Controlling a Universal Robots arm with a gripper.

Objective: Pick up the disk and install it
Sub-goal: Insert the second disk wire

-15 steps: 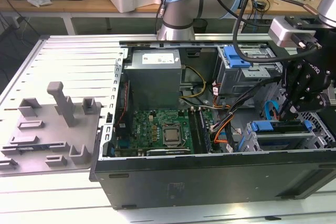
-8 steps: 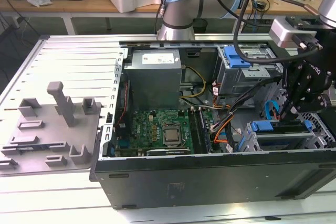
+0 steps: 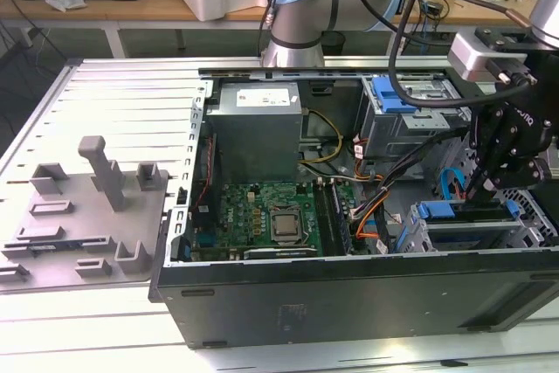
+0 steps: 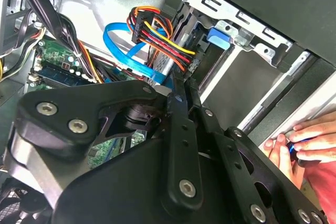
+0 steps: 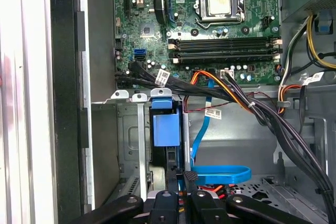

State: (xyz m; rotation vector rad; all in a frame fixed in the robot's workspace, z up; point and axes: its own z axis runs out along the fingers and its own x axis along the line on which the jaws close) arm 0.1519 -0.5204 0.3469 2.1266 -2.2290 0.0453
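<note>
Disk, meaning the flat silver hard drive in its blue plastic bracket [image 5: 161, 124], looks to me to be standing on edge down in a slot of the grey metal drive bay [image 3: 489, 235]. Only the blue bracket end shows plainly in the first wrist view. In the exterior view a strip of the same blue lies along the top of the bay. It is not lying loose on the bench, so I'd say the pick-up is done and the install is at or near its end. Whether the drive is pushed fully home I can't see.

The black gripper [image 3: 482, 196] hangs right over that slot, its tips at the blue bracket in the first wrist view [image 5: 181, 176]. Whether the jaws are clamped on the drive or let go, I cannot tell.

A flat blue data cable [image 5: 218, 174] loops just beside the bay, and a bundle of orange, red and yellow power wires [image 4: 157, 32] hangs close by. I can't make out whether either is plugged into the drive.

All this sits in the open dark grey computer case [image 3: 349, 303], lying on the slatted metal bench [image 3: 122, 102] towards the exterior view's right edge. A grey moulded fixture plate [image 3: 79, 216] rests near the opposite edge. A person's hands hold a small dark object out beyond the case.
</note>
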